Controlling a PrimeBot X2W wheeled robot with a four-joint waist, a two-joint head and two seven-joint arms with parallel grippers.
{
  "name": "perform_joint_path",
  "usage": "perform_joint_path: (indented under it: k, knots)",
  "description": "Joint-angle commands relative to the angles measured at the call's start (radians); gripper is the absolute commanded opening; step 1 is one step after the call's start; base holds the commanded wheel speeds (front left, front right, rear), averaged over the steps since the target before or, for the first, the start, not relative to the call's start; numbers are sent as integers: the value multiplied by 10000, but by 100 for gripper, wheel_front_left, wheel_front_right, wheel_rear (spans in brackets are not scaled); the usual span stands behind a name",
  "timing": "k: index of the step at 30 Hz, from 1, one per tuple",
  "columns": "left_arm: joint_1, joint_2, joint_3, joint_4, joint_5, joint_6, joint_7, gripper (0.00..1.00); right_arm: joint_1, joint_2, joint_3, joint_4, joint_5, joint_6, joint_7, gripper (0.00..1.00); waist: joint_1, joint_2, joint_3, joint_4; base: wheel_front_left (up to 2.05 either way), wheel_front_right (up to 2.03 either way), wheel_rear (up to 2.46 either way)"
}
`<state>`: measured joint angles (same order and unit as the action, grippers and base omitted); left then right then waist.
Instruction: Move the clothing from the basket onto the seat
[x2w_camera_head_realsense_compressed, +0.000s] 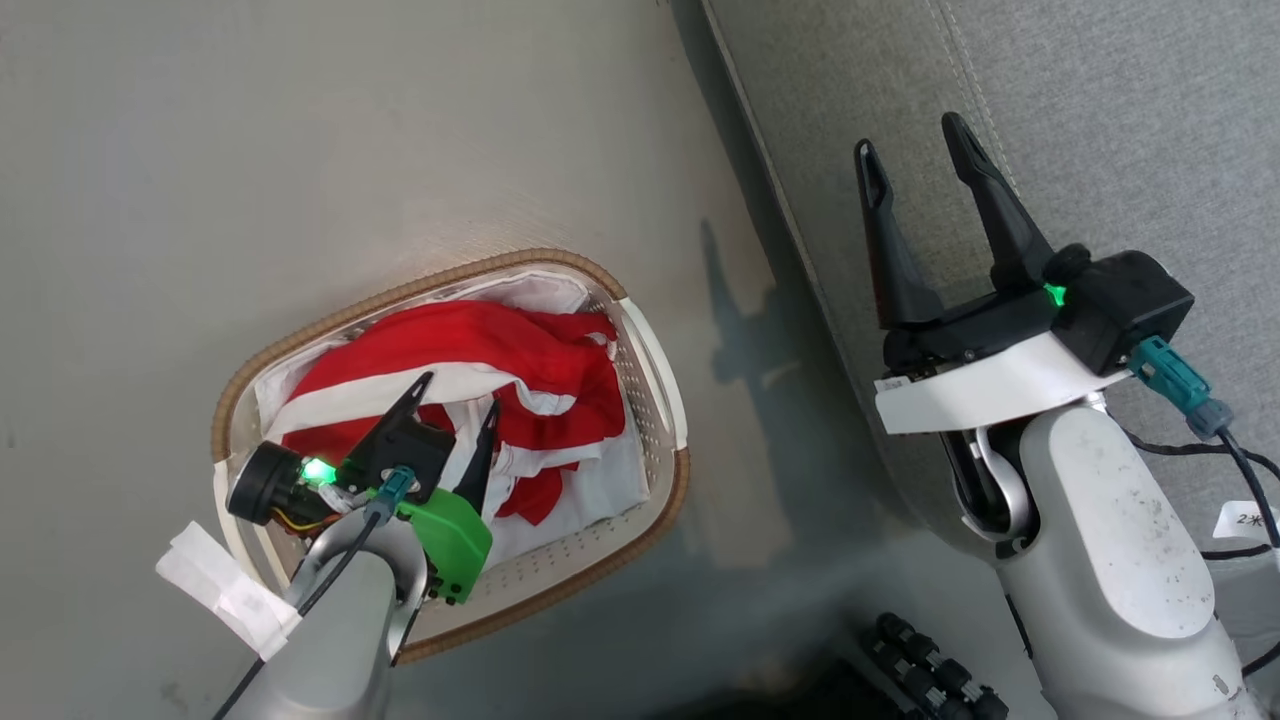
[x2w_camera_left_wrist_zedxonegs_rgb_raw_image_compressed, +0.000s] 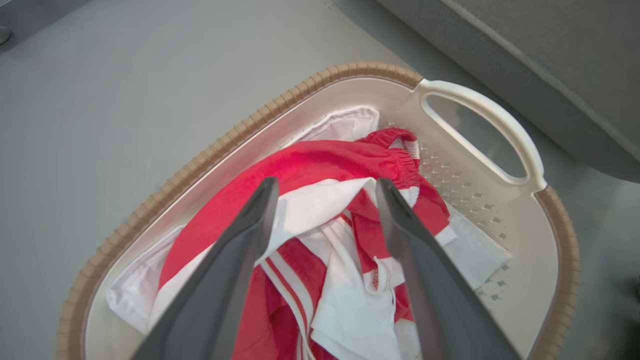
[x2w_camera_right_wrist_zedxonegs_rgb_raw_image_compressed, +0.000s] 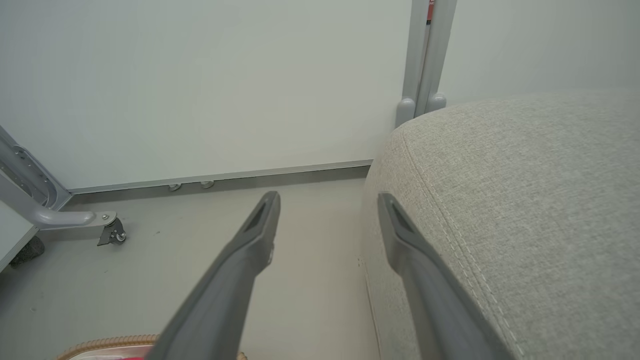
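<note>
The red clothing (x2w_camera_head_realsense_compressed: 470, 345) with white stripes lies bunched in the white basket (x2w_camera_head_realsense_compressed: 655, 365) with its brown rim, on the floor at lower left of the head view. My left gripper (x2w_camera_head_realsense_compressed: 458, 392) hangs open just above the clothing, fingers spread over its white band (x2w_camera_left_wrist_zedxonegs_rgb_raw_image_compressed: 315, 205); nothing is held. The left wrist view shows the clothing (x2w_camera_left_wrist_zedxonegs_rgb_raw_image_compressed: 320, 160) and the basket handle (x2w_camera_left_wrist_zedxonegs_rgb_raw_image_compressed: 480, 112) close up. My right gripper (x2w_camera_head_realsense_compressed: 912, 135) stands open over the front edge of the grey seat (x2w_camera_head_realsense_compressed: 1100, 100), holding nothing. In the right wrist view the seat (x2w_camera_right_wrist_zedxonegs_rgb_raw_image_compressed: 525, 200) lies beside my right gripper (x2w_camera_right_wrist_zedxonegs_rgb_raw_image_compressed: 327, 197).
A plain white liner sheet (x2w_camera_left_wrist_zedxonegs_rgb_raw_image_compressed: 480, 247) lies under the clothing in the basket. Bare grey floor (x2w_camera_head_realsense_compressed: 300, 130) spreads beyond the basket. A white wall panel (x2w_camera_right_wrist_zedxonegs_rgb_raw_image_compressed: 200, 85) and a wheeled grey frame leg (x2w_camera_right_wrist_zedxonegs_rgb_raw_image_compressed: 75, 220) stand past the seat. Dark cables (x2w_camera_head_realsense_compressed: 1240, 460) trail by my right arm.
</note>
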<state>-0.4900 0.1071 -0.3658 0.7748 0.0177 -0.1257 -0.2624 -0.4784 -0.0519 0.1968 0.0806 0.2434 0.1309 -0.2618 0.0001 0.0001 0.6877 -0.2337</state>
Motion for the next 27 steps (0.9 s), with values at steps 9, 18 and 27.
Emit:
perform_joint_path:
  k: [9, 18, 27]
  knots:
    - [-970, 449, -397, 907, 401, 441, -37, 100, -343, 3, -56, -311, 307, -3, -45, 100, -1, -1, 1238, -406, 0, 0, 0]
    - [-1891, 629, -826, 1516, 702, 1060, -37, 100, -544, -2, 36, -532, 413, -3, -45, 100, -1, -1, 1843, -444, 0, 0, 0]
    - [-2604, 695, -1096, 1838, 647, 1532, -37, 100, -712, -3, 135, -694, 595, -3, -45, 100, -1, -1, 2320, -477, 0, 0, 0]
